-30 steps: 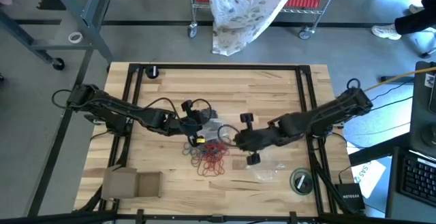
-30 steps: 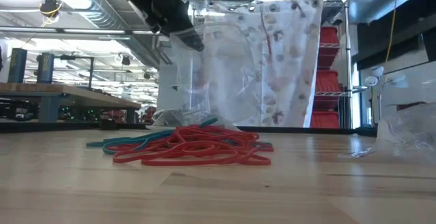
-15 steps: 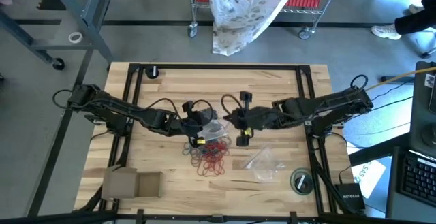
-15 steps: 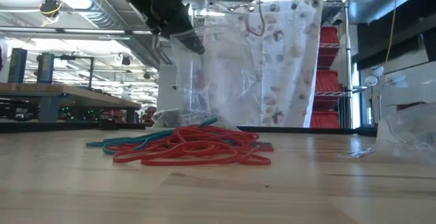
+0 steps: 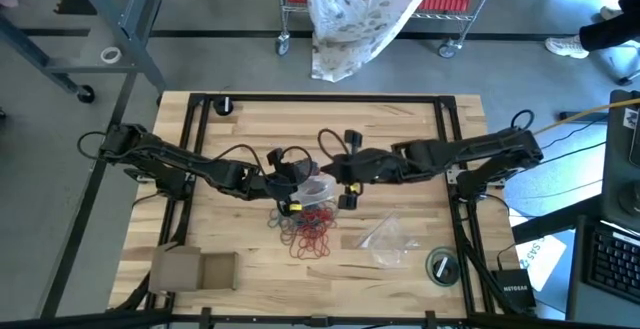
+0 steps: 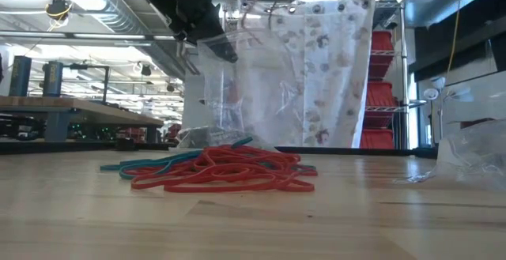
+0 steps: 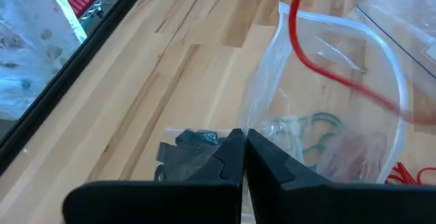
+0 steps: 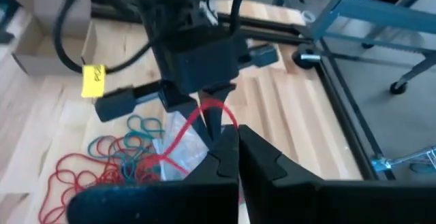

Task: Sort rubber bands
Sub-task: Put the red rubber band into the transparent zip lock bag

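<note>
You see rubber bands (image 5: 312, 232) heaped mid-table, red over teal; right gripper (image 8: 228, 139) pinching red band (image 8: 194, 126), left gripper (image 7: 243, 142) gripping clear bag (image 7: 340, 101); bare wood toward far edge.

Pale wood table (image 5: 400, 129); clear glossy plastic bag (image 7: 340, 108).

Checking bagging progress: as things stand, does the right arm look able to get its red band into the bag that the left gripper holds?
Probably yes. The right gripper, shut on a red rubber band, hangs right beside the clear bag pinched by the left gripper; nothing stands between them.
</note>
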